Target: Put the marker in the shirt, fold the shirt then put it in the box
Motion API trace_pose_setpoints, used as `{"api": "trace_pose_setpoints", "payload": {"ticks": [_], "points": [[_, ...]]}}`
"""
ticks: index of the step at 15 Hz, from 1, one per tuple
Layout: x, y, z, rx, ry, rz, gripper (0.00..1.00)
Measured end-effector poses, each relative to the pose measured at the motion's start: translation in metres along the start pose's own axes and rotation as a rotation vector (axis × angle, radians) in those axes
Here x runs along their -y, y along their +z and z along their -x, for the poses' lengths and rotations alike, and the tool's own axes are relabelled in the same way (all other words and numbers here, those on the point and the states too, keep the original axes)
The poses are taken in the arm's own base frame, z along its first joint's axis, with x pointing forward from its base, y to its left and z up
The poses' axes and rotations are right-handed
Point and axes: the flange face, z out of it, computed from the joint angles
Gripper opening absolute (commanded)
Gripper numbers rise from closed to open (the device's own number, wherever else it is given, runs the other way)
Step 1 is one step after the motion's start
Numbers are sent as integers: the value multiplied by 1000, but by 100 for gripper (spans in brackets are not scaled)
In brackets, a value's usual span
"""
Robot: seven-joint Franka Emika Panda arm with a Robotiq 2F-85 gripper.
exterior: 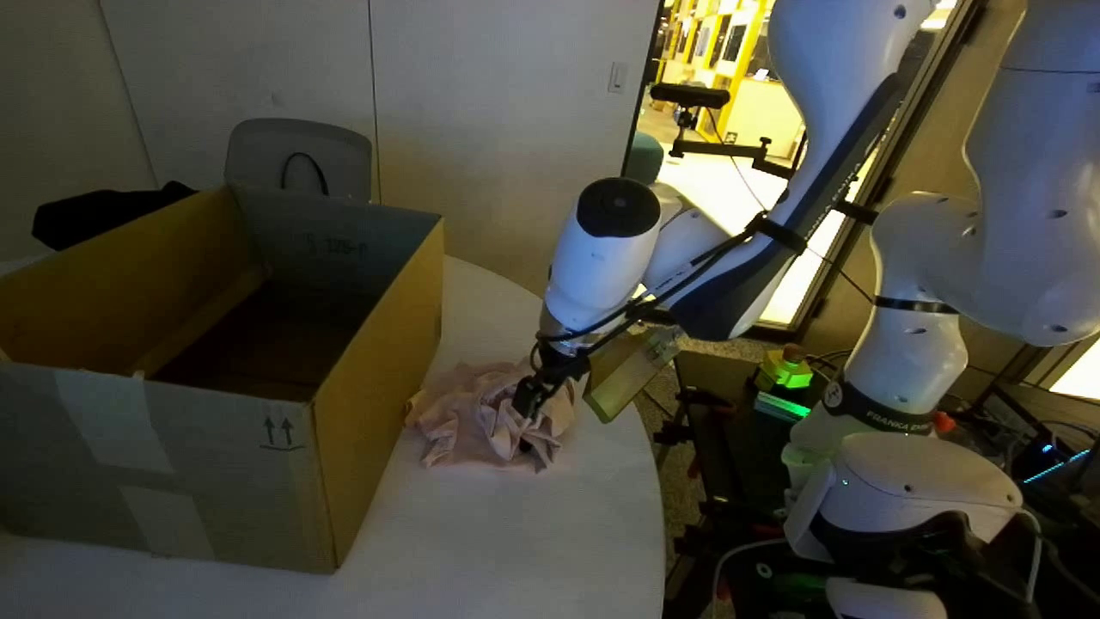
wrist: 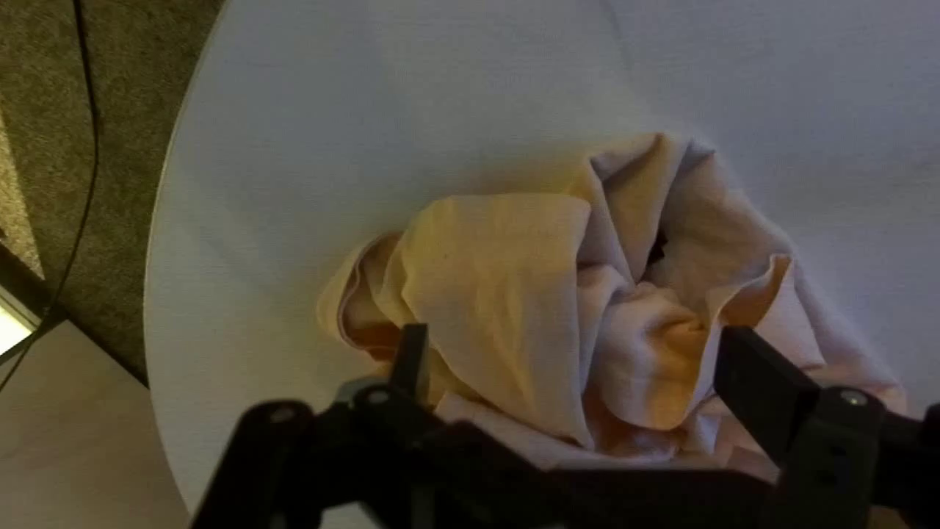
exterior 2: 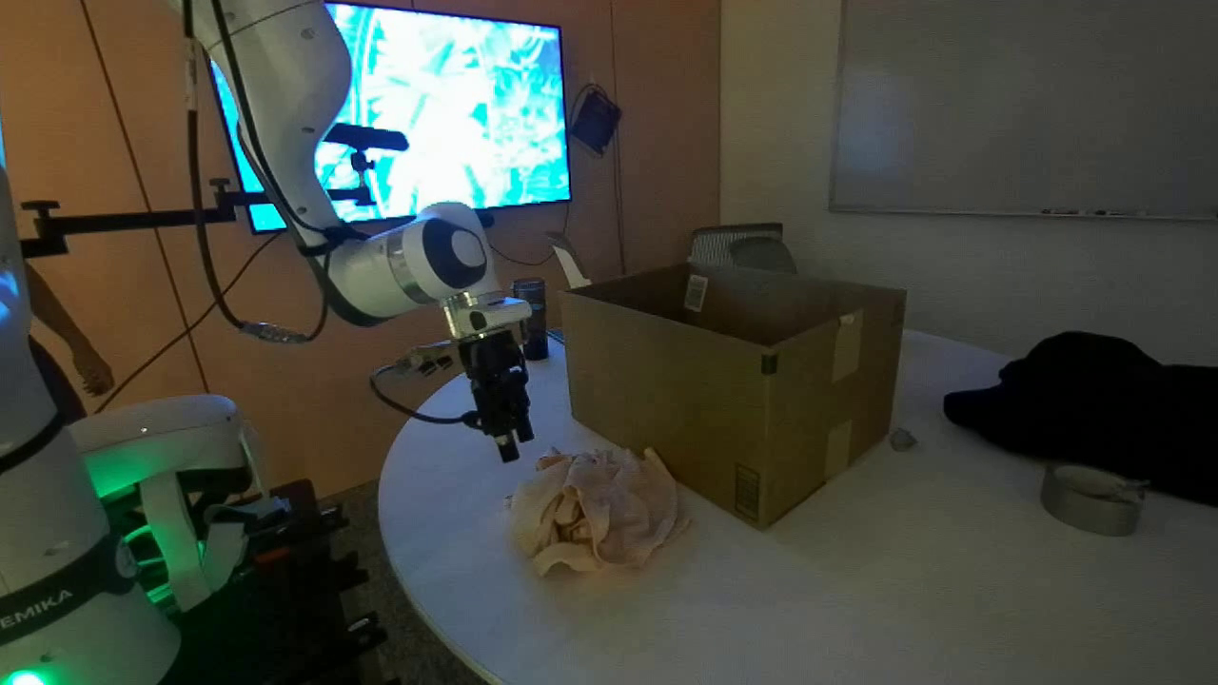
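A pale pink shirt (exterior: 490, 430) lies crumpled on the white table beside the box, also seen in an exterior view (exterior 2: 599, 518) and the wrist view (wrist: 507, 279). My gripper (wrist: 573, 334) is open with its fingers wide apart above the shirt. In an exterior view the gripper (exterior 2: 517, 447) points down, its tips a little above the shirt's near-robot side. Nothing shows held between the fingers. The marker is not clearly visible; a small dark bit (wrist: 656, 250) shows in a shirt fold, and I cannot tell what it is. The open cardboard box (exterior 2: 666, 390) stands upright on the table.
The round white table (exterior: 516, 542) has its curved edge near the robot base. The box's tall walls (exterior: 378, 404) rise close beside the shirt. A black cloth (exterior 2: 1094, 409), a grey tape roll (exterior 2: 1092, 499) and a dark cylinder (exterior 2: 535, 323) are also on the table.
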Motion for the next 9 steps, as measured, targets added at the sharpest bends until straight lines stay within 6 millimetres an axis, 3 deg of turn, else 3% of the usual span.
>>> {"api": "trace_pose_setpoints", "payload": {"ticks": [4, 9], "points": [[-19, 16, -25, -42, -12, -51, 100], [-44, 64, -48, -47, -38, -119, 100]]}}
